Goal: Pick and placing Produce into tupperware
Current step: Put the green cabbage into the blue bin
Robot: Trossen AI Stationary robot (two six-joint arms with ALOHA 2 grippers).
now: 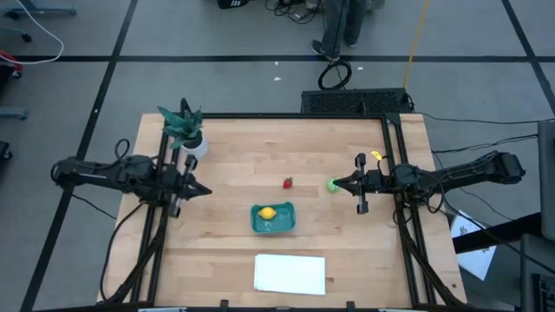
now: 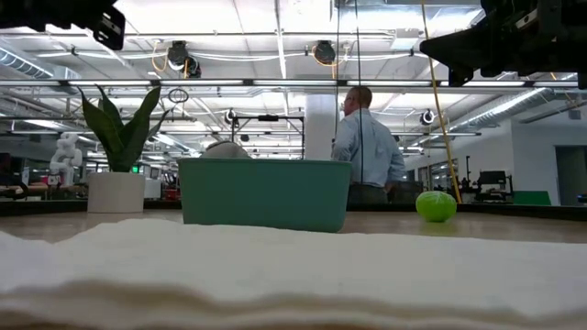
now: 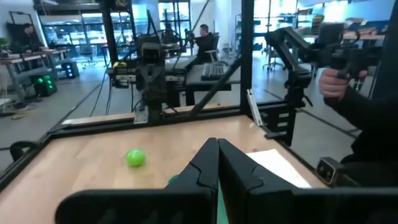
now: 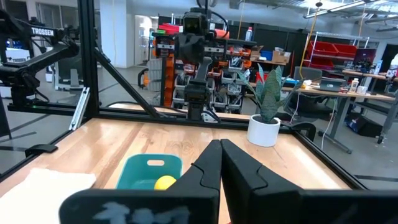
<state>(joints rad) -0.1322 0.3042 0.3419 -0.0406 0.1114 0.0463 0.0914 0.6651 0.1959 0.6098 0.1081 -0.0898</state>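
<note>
The teal tupperware (image 1: pixel 273 219) sits near the table's middle with the yellow lemon (image 1: pixel 267 213) inside it; both also show in the right wrist view as the tupperware (image 4: pixel 148 171) and the lemon (image 4: pixel 165 182). The red strawberry (image 1: pixel 288 182) lies on the wood just beyond it. The green fruit (image 1: pixel 330 185) rests on the table, also seen in the low view (image 2: pixel 436 205) and the left wrist view (image 3: pixel 135 157). My right gripper (image 1: pixel 337 184) hovers shut, high above the table beside the green fruit. My left gripper (image 1: pixel 201 189) is moving, shut, at the left side.
A potted plant (image 1: pixel 186 128) stands at the far left corner. A white sheet (image 1: pixel 290 273) lies by the near edge. Black frame rails (image 1: pixel 395 165) line the table's sides. A person (image 2: pixel 365 147) stands beyond the far edge; a hand (image 3: pixel 336 81) holds a device off the table's side.
</note>
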